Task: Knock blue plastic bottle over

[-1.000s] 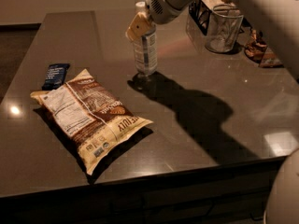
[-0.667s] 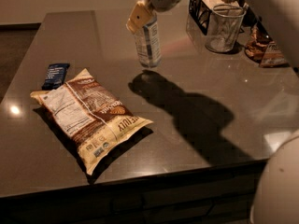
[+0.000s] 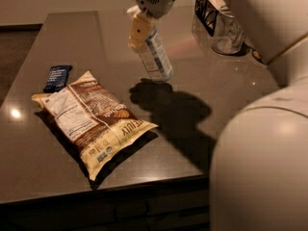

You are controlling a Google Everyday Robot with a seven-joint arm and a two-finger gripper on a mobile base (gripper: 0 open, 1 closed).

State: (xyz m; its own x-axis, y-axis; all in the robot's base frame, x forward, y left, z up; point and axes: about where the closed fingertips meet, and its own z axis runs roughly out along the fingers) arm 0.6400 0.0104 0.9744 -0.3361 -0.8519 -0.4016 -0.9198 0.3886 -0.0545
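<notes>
Held in the hand (image 3: 139,32) by its upper part, the blue plastic bottle (image 3: 159,59) stands tilted.

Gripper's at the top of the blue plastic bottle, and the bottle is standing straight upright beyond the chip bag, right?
Not upright. The camera view shows the blue plastic bottle clearly tilted, with its top at the gripper. The rest holds: the gripper is at the bottle's top, and the bottle is beyond the chip bag.

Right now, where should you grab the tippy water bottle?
Probably round its labelled middle: the blue plastic bottle is a slim round tube there, easy to pinch. Come from the picture's right, since it leans left and the gripper is up at its top on that side.
</notes>
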